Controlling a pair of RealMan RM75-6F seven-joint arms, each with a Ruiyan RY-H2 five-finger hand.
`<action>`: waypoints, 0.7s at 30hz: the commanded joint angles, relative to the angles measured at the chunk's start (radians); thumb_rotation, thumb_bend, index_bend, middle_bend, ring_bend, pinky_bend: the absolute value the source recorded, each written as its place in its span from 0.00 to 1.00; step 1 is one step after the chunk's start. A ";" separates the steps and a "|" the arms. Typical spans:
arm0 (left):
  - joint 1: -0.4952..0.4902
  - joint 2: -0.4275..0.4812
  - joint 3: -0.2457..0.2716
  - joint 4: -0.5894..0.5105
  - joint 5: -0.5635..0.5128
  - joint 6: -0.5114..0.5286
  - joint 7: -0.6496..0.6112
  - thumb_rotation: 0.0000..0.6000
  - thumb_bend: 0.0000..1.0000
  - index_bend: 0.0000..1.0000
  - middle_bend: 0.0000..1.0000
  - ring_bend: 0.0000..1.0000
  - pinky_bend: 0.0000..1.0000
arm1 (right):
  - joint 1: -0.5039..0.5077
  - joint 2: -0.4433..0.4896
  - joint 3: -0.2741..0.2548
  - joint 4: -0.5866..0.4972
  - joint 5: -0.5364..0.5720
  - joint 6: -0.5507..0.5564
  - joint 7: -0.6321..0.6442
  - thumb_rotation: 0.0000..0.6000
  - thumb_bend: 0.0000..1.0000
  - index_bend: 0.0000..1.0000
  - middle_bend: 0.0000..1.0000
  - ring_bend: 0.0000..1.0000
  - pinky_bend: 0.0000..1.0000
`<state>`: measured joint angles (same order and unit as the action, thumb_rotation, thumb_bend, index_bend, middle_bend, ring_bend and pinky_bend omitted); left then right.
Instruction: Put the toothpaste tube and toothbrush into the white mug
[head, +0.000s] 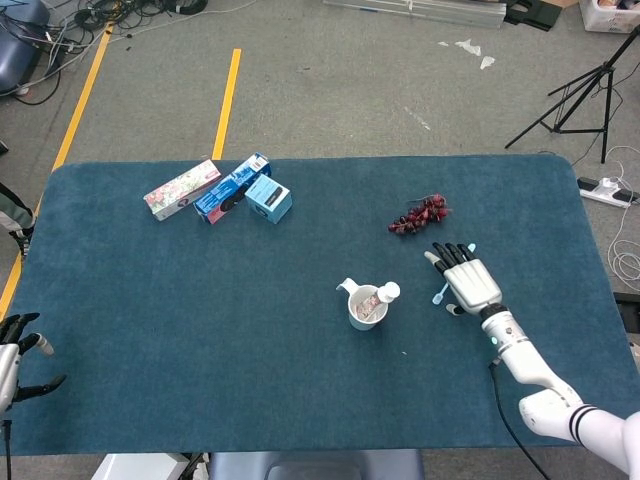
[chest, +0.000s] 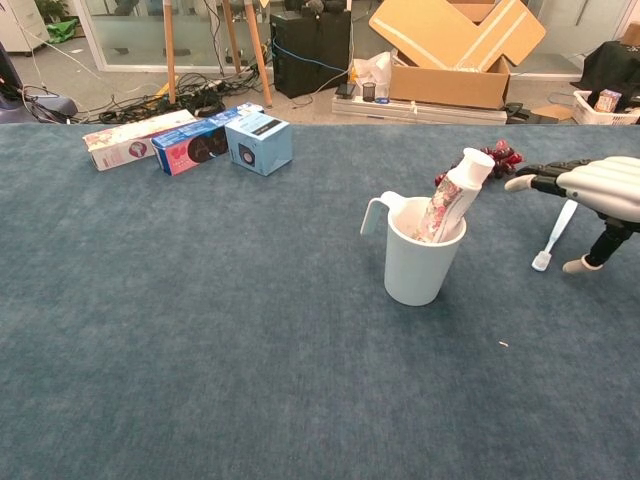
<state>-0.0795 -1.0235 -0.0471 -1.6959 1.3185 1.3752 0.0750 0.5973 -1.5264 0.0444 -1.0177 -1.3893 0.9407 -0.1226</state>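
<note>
Toothpaste tube (chest: 449, 197) stands in the white mug (chest: 414, 262); that step is done. Toothbrush (chest: 553, 236) lies on the worktop (head: 200, 300), right of the mug. Your right hand (head: 468, 284) hovers open above it, gripping nothing. Left hand (head: 12, 360) rests open, idle.

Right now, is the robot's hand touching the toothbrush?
Cannot tell. In both views the right hand hovers spread over the toothbrush, hiding any contact or gap.

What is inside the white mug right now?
The toothpaste tube stands tilted in the white mug, cap poking above the rim. Its lower end is hidden by the mug wall. The toothbrush lies outside.
</note>
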 joint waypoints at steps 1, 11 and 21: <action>0.000 0.000 0.000 0.000 0.001 0.001 -0.001 1.00 0.00 0.51 0.17 0.11 0.24 | 0.001 -0.012 0.003 0.010 -0.003 0.002 -0.003 1.00 0.04 0.05 0.00 0.00 0.10; 0.000 0.002 0.001 -0.001 0.002 -0.001 -0.006 1.00 0.00 0.51 0.17 0.11 0.24 | 0.011 -0.059 0.016 0.057 -0.001 -0.002 -0.011 1.00 0.04 0.05 0.00 0.00 0.10; 0.001 0.005 0.001 -0.002 0.003 -0.001 -0.012 1.00 0.00 0.51 0.17 0.11 0.24 | 0.026 -0.098 0.028 0.094 -0.001 -0.011 -0.015 1.00 0.04 0.05 0.00 0.00 0.10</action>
<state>-0.0785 -1.0189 -0.0461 -1.6976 1.3216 1.3746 0.0630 0.6221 -1.6227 0.0718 -0.9247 -1.3905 0.9299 -0.1376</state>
